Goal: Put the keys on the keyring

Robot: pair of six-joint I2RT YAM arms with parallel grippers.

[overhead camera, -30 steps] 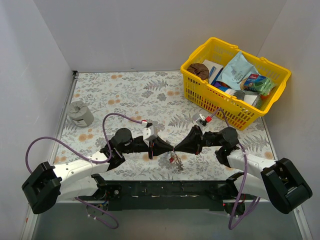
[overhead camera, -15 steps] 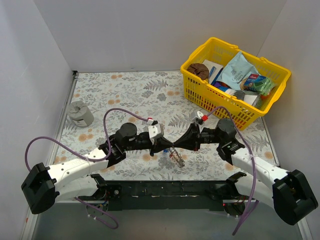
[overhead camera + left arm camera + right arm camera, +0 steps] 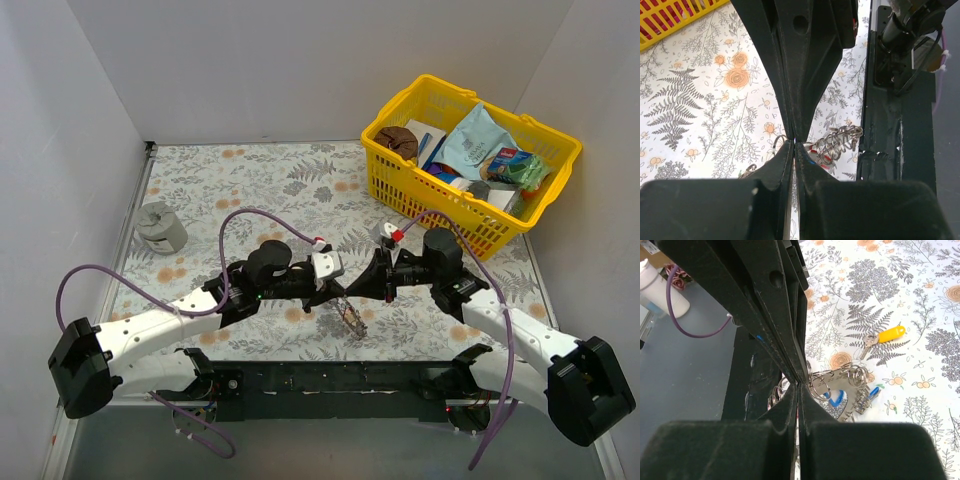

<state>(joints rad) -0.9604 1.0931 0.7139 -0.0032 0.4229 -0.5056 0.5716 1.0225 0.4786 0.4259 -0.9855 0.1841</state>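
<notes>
**Top external view: two arms, nose to nose over the ring**

Top external view shows the big flowery table [image 3: 250,190]. A yellow plastic basket [image 3: 430,208] full of packets sits at the far right, and a small round grey cylinder [image 3: 160,228] sits far off at the left. The black and white left arm [image 3: 170,325] and right arm [image 3: 510,325] reach in and meet tip to tip near the front middle.

Since a second ago, both tips have stayed almost in place. The left arm has stretched more to the right, and both wrists have turned. The shiny bunch under the tips has hardly moved.

The left jaws are almost closed, and the right jaws are closed tight. The thin silver wire keyring [image 3: 779,140] comes right up to where they meet, but I cannot tell if the wire is pinched.

The key with the blue plastic head [image 3: 834,399] sits in the bunch of rings. The key with the yellow plastic head [image 3: 887,334] lies alone on the table, near the bunch but not touching it.

I think the arms only took a new hold. The yellow key is not on yet.
</notes>
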